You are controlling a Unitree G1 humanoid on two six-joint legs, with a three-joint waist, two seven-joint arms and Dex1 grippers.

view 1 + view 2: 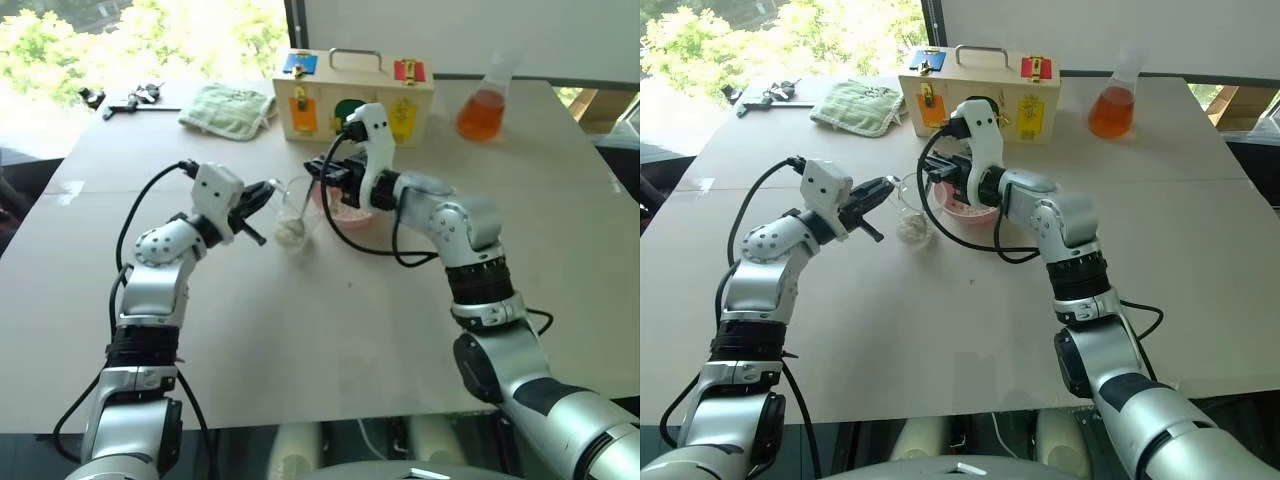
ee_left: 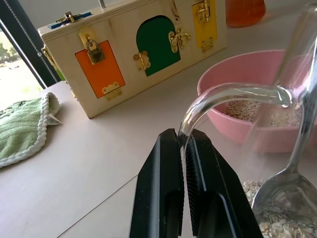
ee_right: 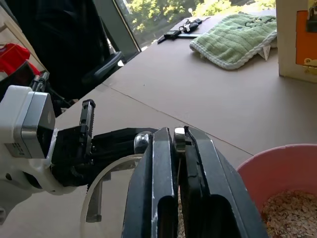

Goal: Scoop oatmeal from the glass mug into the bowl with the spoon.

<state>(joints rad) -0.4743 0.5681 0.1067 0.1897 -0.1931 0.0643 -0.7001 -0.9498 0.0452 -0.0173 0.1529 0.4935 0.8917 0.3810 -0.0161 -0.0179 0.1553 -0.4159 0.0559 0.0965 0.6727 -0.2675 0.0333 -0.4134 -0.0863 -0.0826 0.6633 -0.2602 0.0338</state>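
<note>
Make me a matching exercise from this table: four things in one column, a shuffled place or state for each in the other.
Things:
1. spoon
2. glass mug
3. bowl
4. towel

States:
A. pink, oatmeal inside
B. green, near the wooden box
C. handle pinched by the left gripper
D. tip inside the mug, over the oats

Pairs: 1-D, 2-C, 3-A, 4-B

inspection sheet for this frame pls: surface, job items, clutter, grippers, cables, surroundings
Surface: pale table, seam across.
Job's things: glass mug beside pink bowl; oatmeal in both; spoon dipped in the mug.
Clutter: wooden latch box, green cloth, flask of orange liquid, small dark tools.
Grippers: left gripper shut on mug handle; right gripper shut on spoon.
Cables: black cables along both arms.
Surroundings: window, trees outside.
</note>
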